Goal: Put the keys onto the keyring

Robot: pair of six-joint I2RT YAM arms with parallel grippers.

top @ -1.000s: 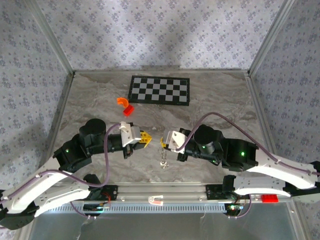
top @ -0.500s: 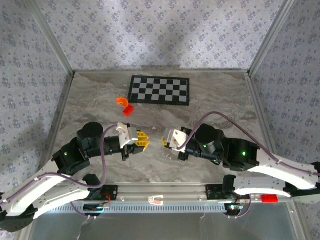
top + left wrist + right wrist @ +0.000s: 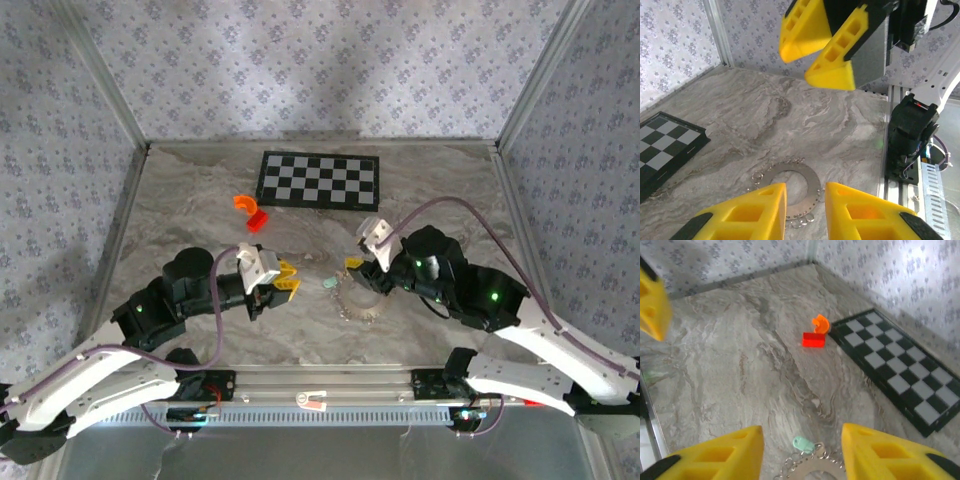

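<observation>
I count one keyring (image 3: 358, 305), a metal ring edged with small rings, lying flat on the table (image 3: 180, 200) between my two grippers. One teal key (image 3: 803, 444) touches its far left edge. My left gripper (image 3: 288, 277) has its fingers slightly apart and my right gripper (image 3: 356, 268) stands wider, both holding nothing. One orange curved piece (image 3: 243, 203) touches one red piece (image 3: 256, 221) beside the one checkerboard (image 3: 320, 180) near the back wall; bare marble surrounds the keyring

The keyring (image 3: 813, 189) is shiny metal, the key (image 3: 803, 444) smooth plastic, the tabletop (image 3: 200, 200) matt marble-patterned.
</observation>
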